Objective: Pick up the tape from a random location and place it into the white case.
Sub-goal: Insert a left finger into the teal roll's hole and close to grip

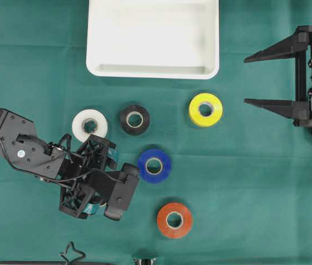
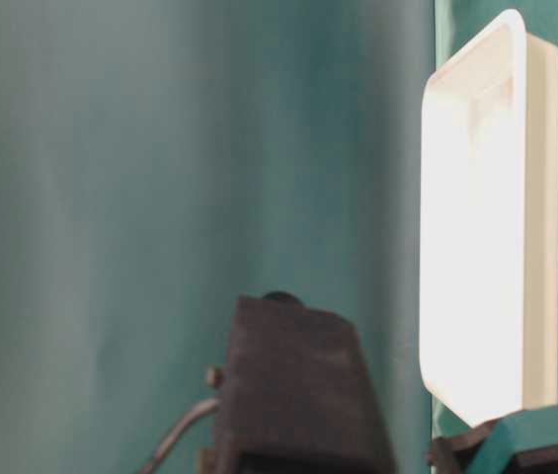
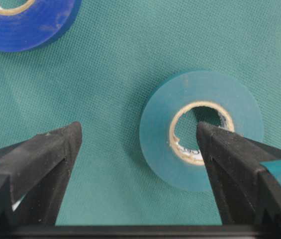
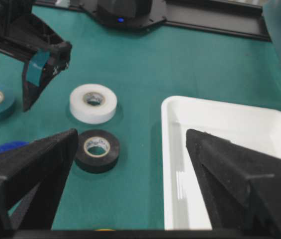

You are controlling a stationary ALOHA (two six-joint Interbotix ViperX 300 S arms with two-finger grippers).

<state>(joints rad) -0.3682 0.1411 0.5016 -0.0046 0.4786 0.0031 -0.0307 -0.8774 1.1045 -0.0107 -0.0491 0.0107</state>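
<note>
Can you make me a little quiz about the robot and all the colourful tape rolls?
1. True or false: the white case already has a tape roll inside it.
2. Which roll is the open left gripper hovering over? A. the pink roll B. the teal roll C. the silver roll
3. Fill in the blank: seen from above, the roll lying between the white roll and the yellow roll is the ____ one.

Key: 1. False, the case holds nothing. 2. B, with one finger over the roll's hole. 3. Black, the black roll.
</note>
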